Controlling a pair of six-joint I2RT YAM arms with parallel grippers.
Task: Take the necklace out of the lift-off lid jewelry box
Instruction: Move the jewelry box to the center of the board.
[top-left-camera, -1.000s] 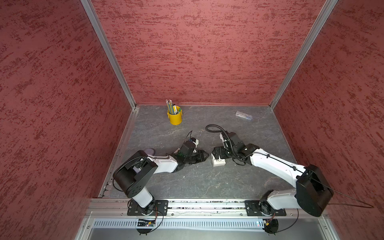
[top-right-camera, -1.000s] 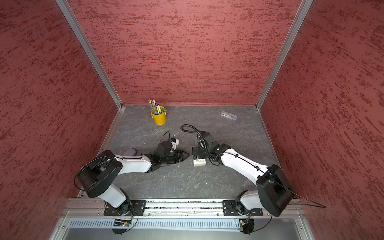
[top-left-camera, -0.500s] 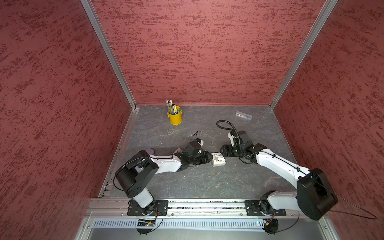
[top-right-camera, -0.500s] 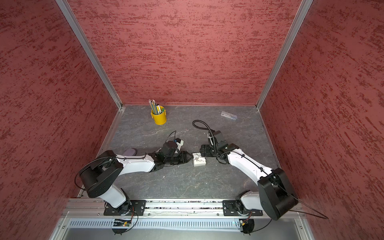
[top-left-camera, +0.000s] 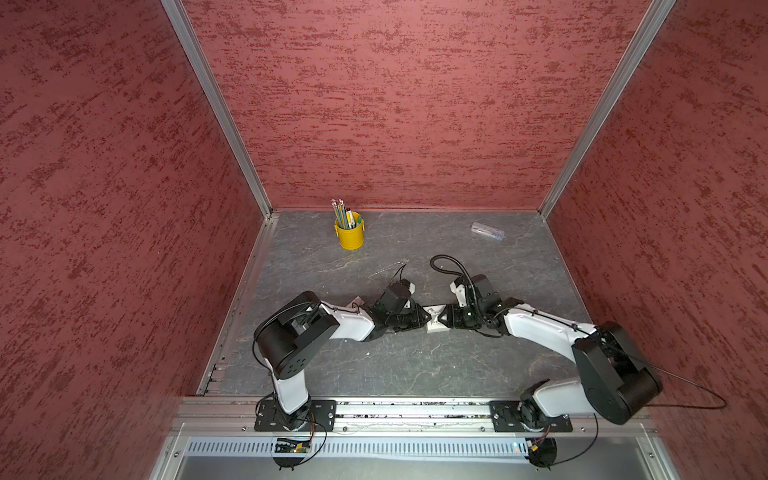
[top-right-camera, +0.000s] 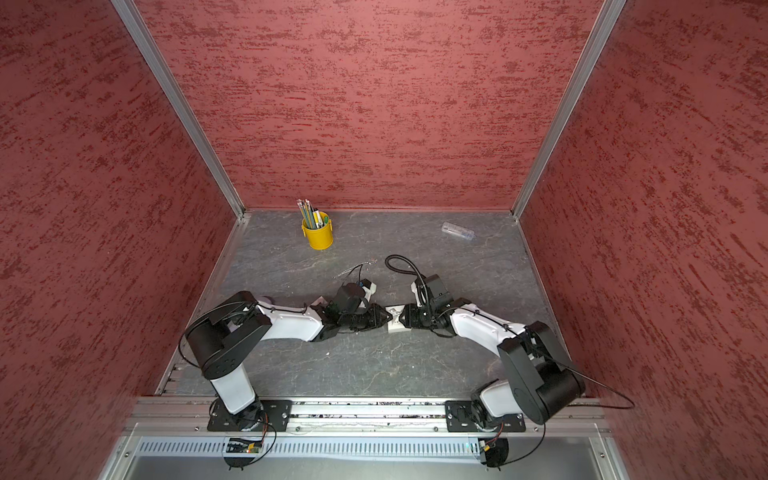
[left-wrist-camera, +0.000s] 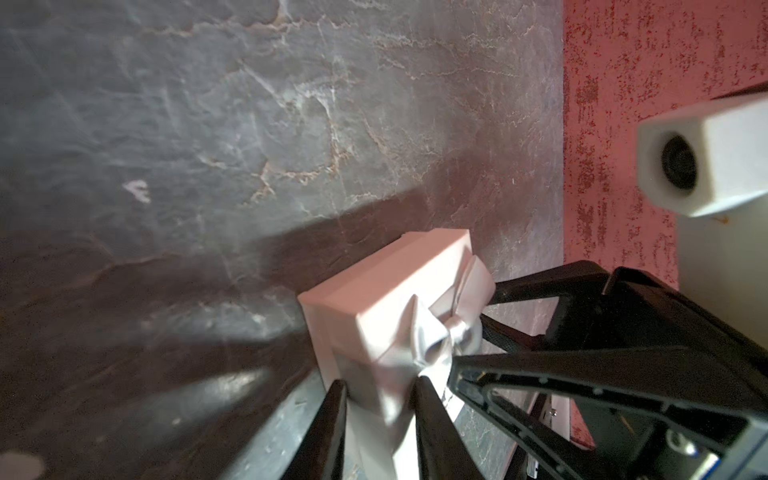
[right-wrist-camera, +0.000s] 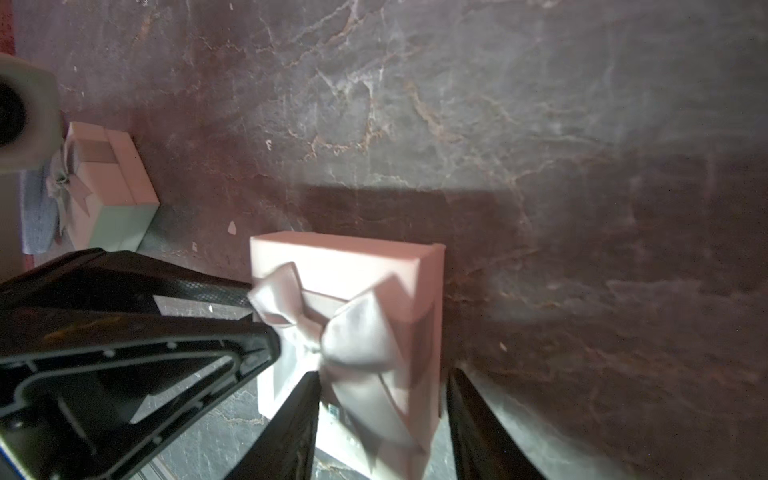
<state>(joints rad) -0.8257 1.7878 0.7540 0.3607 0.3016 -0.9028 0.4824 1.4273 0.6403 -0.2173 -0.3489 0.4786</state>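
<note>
The small pale jewelry box (top-left-camera: 434, 323) with a grey ribbon bow (right-wrist-camera: 353, 332) sits mid-table between my two arms, with its lid on. The necklace is hidden inside. My left gripper (left-wrist-camera: 380, 415) reaches in from the left and is still closing at the near end of the box (left-wrist-camera: 386, 299). From the opposite side my right gripper (right-wrist-camera: 384, 415) straddles the lid (right-wrist-camera: 345, 257), a finger close against each side. In both top views the two grippers (top-right-camera: 384, 320) (top-right-camera: 405, 320) meet nose to nose at the box (top-right-camera: 397, 325).
A yellow cup of pencils (top-left-camera: 350, 237) stands at the back. A clear plastic item (top-left-camera: 487, 231) lies at the back right. A thin silvery chain (top-left-camera: 386, 269) lies behind the left wrist. A second bowed gift box (right-wrist-camera: 108, 187) sits by the left arm.
The left arm has slid right up to the box. The right gripper drew back to the box's right side, then closed in. Both pairs of jaws have narrowed onto it.
</note>
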